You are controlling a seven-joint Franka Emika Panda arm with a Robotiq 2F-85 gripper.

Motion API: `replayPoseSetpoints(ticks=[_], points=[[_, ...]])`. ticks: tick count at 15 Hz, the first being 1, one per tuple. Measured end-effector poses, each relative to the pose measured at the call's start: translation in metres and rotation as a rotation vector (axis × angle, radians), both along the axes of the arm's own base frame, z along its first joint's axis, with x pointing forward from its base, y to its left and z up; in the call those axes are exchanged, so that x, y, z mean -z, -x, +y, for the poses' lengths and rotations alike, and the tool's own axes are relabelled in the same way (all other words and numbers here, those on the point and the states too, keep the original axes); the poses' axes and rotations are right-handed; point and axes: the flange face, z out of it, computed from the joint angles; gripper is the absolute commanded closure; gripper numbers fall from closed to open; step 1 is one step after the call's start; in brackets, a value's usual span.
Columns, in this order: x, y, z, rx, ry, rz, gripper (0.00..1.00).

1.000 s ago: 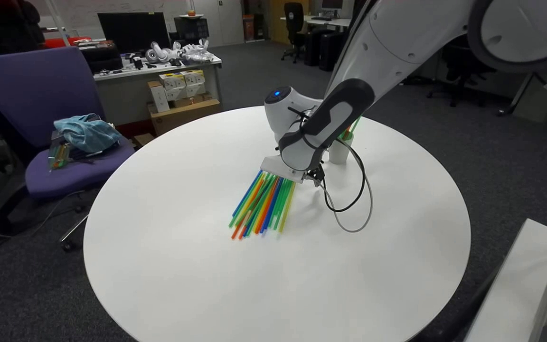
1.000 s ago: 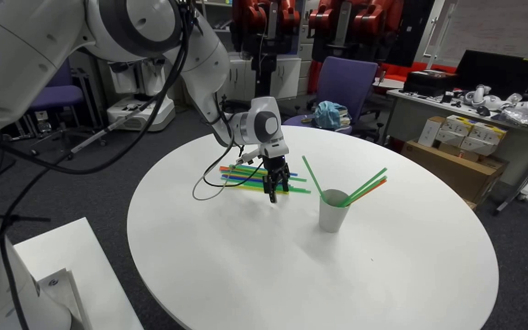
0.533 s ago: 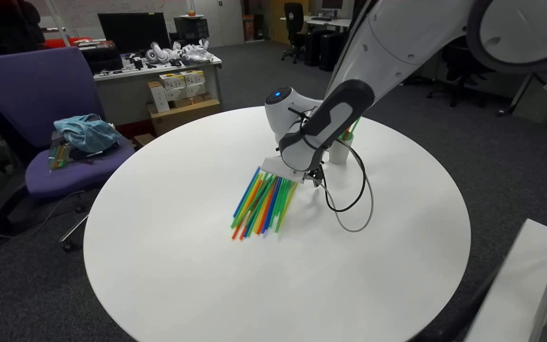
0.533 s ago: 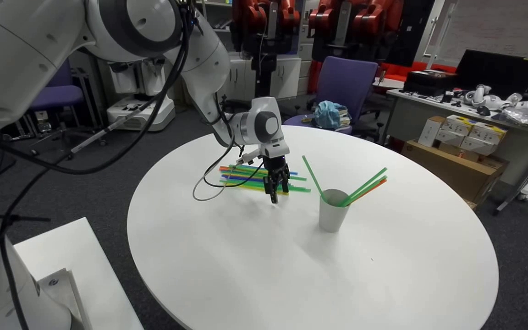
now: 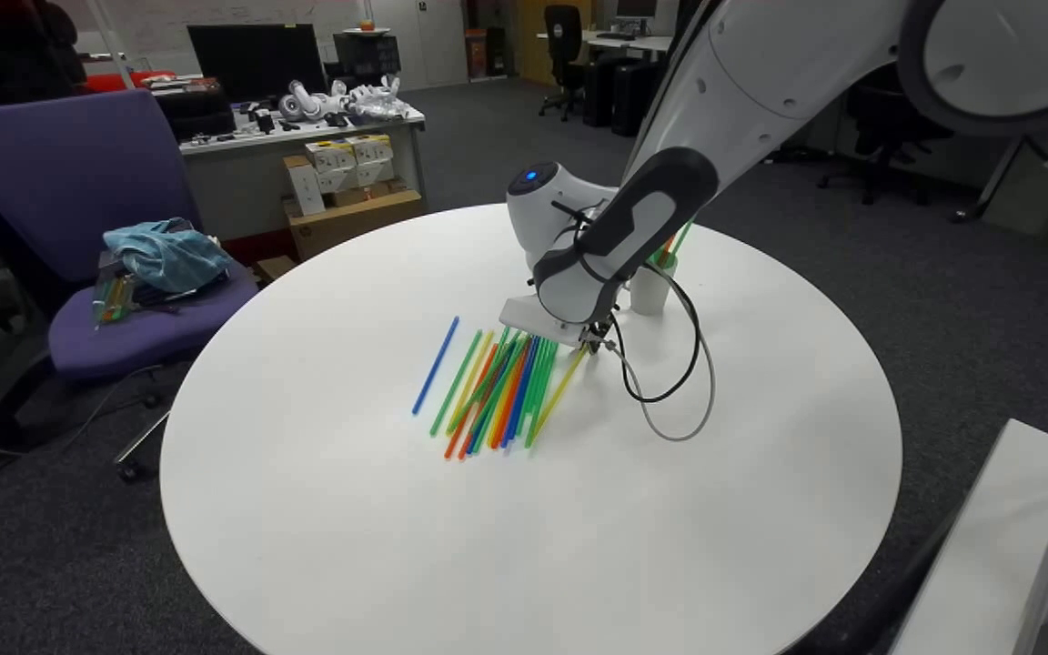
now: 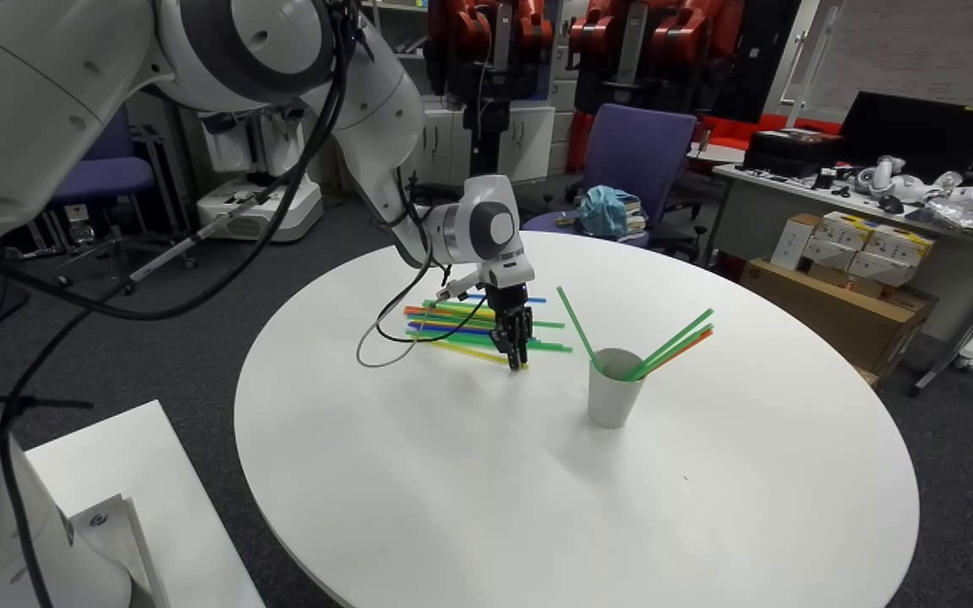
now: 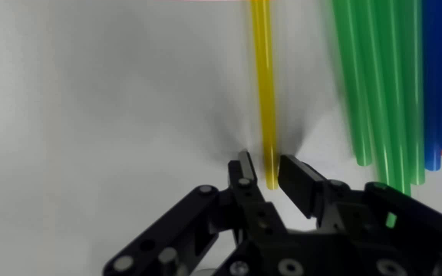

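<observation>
In the wrist view my gripper (image 7: 264, 159) stands low over the table, its jaws partly closed around one end of a yellow straw (image 7: 266, 84). The right fingertip is very close to the straw, perhaps touching; a gap shows on the left side. Green straws (image 7: 382, 96) and blue straws (image 7: 432, 115) lie to the right. An exterior view shows the gripper (image 6: 517, 366) at the yellow straw's (image 6: 476, 351) end, beside the loose bundle. In an exterior view the wrist hides the fingers, and the yellow straw (image 5: 559, 398) slants away from the bundle.
A white cup (image 6: 611, 401) holding green straws (image 6: 575, 325) and an orange one stands near the gripper. A blue straw (image 5: 436, 366) lies apart at the bundle's far side. Cables (image 5: 706, 382) loop from the wrist above the round table (image 5: 633, 546). A purple chair (image 5: 78, 191) stands beyond.
The jaws have drawn closer together. The yellow straw's gripped end has swung away from the bundle. On the opposite side, a blue straw and a green straw have shifted outward, spreading the pile.
</observation>
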Motion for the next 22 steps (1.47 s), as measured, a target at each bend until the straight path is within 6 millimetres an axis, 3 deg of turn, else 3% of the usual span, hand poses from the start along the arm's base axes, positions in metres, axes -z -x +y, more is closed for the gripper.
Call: replayPoseSetpoints(ticks=[7, 14, 18, 22], points=[[-0.008, -0.003, -0.004, 0.010, -0.004, -0.013, 1.00], [-0.042, -0.011, -0.026, 0.051, 0.022, -0.068, 1.00], [-0.079, -0.018, -0.044, 0.072, 0.143, -0.135, 1.00], [-0.150, -0.023, -0.053, 0.096, 0.321, -0.195, 1.00]])
